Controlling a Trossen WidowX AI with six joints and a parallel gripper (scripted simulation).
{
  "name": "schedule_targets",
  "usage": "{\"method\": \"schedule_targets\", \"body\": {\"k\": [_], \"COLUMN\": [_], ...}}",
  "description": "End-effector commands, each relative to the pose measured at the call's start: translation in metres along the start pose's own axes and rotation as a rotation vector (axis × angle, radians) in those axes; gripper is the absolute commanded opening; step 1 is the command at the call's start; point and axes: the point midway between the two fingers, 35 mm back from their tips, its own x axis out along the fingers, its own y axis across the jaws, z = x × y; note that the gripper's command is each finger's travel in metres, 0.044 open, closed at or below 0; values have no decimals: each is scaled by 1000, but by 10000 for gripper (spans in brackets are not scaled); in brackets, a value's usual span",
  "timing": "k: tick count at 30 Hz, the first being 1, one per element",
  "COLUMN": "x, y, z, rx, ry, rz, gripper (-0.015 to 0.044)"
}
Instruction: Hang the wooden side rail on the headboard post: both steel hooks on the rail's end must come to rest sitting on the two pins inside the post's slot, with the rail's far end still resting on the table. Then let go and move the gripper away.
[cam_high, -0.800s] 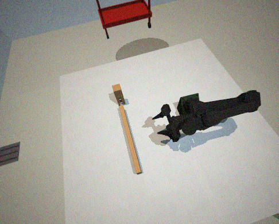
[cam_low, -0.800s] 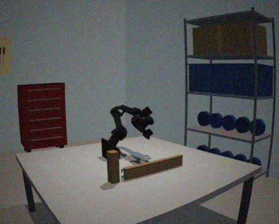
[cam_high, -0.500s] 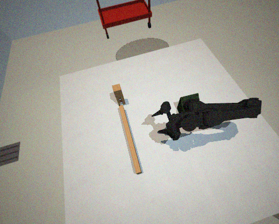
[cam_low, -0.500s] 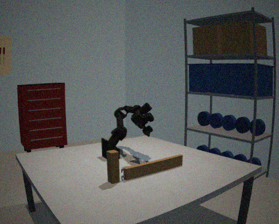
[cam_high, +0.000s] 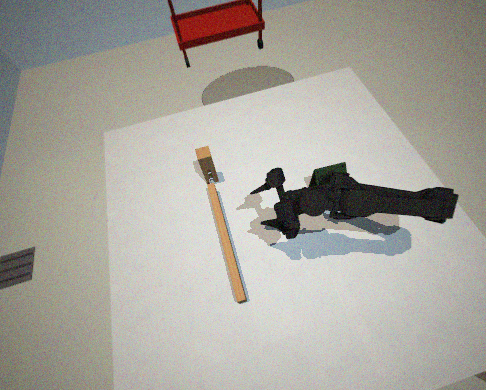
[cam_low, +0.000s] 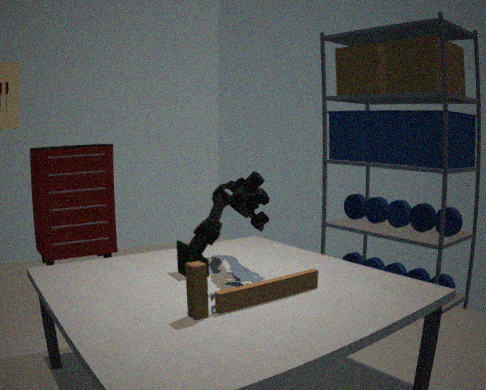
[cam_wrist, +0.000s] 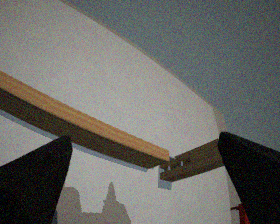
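Note:
The wooden side rail lies on its narrow edge along the table. The headboard post stands upright at the rail's hook end. The steel hooks are small bright shapes in the narrow gap between rail and post. The frames do not show clearly whether they sit on the pins in the slot. My gripper is open and empty, raised above the table on the arm-base side of the rail, apart from rail and post.
The arm's green base block is on the table behind the gripper. Beyond the table are a red cart, a red drawer cabinet and a shelf rack holding a blue bin and dumbbells.

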Motion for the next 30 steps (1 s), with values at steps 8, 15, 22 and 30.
{"method": "schedule_targets", "body": {"k": [8,15,22,30], "x": [69,105,132,152], "y": [-40,-60,-74,-85], "z": [-24,-49,-81,-122], "rx": [199,311,418,541], "ry": [13,7,-4,-17], "rz": [-52,-78,-102,-128], "gripper": [440,440,440,440]}}
